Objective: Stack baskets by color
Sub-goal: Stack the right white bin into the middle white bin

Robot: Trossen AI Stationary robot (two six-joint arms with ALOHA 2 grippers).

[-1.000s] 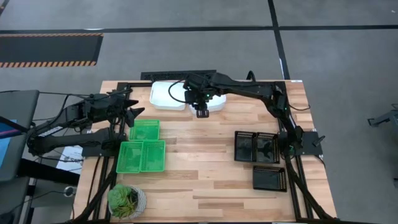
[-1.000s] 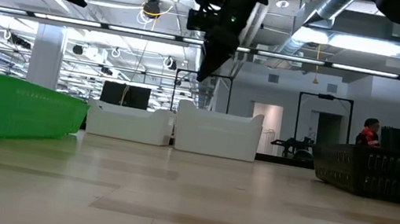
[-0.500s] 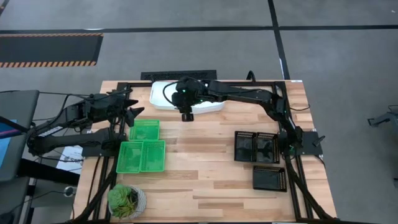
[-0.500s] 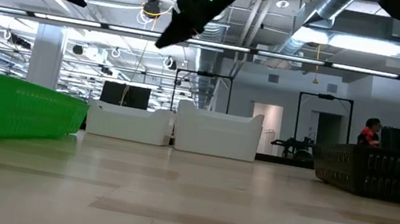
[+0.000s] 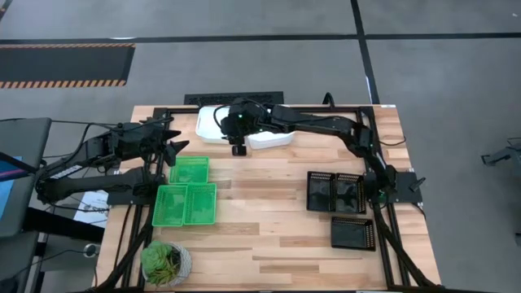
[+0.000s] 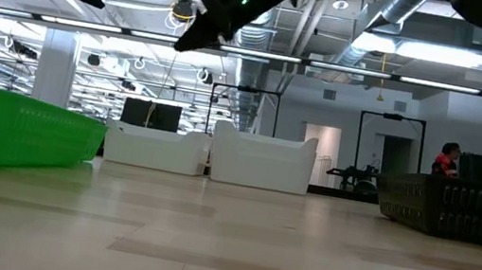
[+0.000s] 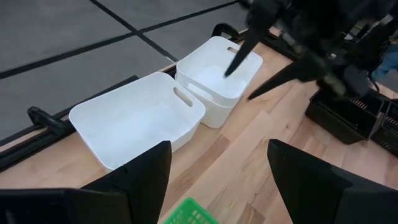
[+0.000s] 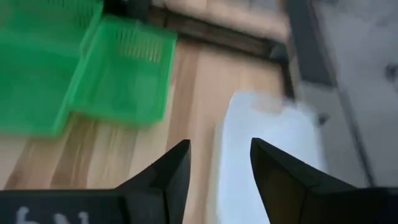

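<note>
Wooden slatted table (image 5: 269, 244) inside a black frame, grey floor around; open hall with ceiling lights behind in the low view

White baskets: two seen side by side at the far edge, left white basket (image 7: 134, 118) and right white basket (image 7: 217, 78), touching; a third not made out, possibly nested. Green baskets (image 5: 187, 191) in a cluster of three at the left side, near the potted plant (image 5: 166, 263). Black mesh baskets (image 5: 338, 195) in a group at the right side, one apart nearer the front edge

Right hand (image 5: 238, 148) above the near rim of the white pair, fingers spread, nothing between them. Left hand (image 5: 175, 140) raised beside the green cluster, waiting, fingers (image 7: 298, 180) apart and empty

Handling, as judged: thin moulded plastic, light, fairly stiff, smooth and likely to slide on the wood. Best hold across one wall at the rim, near the handle slot (image 7: 182, 96); a tilt on lifting probable if gripped off-centre
</note>
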